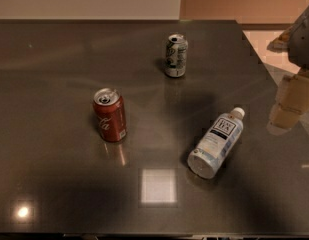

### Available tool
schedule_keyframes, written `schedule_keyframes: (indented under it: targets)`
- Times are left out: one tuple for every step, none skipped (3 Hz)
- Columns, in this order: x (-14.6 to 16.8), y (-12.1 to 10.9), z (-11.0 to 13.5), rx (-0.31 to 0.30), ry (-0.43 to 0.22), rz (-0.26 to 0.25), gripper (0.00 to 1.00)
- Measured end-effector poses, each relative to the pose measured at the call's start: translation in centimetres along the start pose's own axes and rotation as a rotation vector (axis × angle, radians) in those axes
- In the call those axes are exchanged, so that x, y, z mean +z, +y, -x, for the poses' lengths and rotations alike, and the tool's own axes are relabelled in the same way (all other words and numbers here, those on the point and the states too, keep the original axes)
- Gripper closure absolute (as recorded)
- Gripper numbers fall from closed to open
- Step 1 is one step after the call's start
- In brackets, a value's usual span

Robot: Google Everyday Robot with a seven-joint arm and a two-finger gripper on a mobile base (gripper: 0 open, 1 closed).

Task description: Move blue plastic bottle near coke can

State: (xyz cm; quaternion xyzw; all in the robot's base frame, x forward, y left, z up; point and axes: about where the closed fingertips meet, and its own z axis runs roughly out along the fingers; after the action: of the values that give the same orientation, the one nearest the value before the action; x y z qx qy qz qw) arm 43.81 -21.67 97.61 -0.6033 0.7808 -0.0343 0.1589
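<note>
- red coke can (109, 115) stands upright left of centre on the dark grey worktop (49, 59), silver top showing.
- white-and-green patterned can (175, 55) stands upright further back, between the other two things from left to right and well apart from both.
- blue plastic bottle (216, 143) lies on its side right of centre, well apart from the coke can. its long axis runs on a diagonal, base toward the near left, white cap toward the far right.
- end effector (290, 104) hangs at the right edge, near the bottle's cap end but not touching it. the bottle lies to its left and a little nearer the front. it has hold of nothing that shows.
- as a judgement, the coming move turns on reaching leftward and taking the bottle across its narrow width, crosswise to that diagonal.
- the end effector is cut off by the right edge. it is fully open, and its height above the worktop is hard to judge.
</note>
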Motion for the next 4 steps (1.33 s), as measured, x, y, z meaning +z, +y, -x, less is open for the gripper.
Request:
schedule_keyframes:
  targets:
    - [0.0,0.0,0.0,0.000,0.000,0.000,0.00]
    - [-0.1,0.0,0.3,-0.014,-0.011,-0.008,0.00]
    - [0.6,0.8,1.4,-0.092,-0.050,0.048,0.00]
    - [2.4,2.0,2.5,-0.213,-0.099,0.121,0.00]
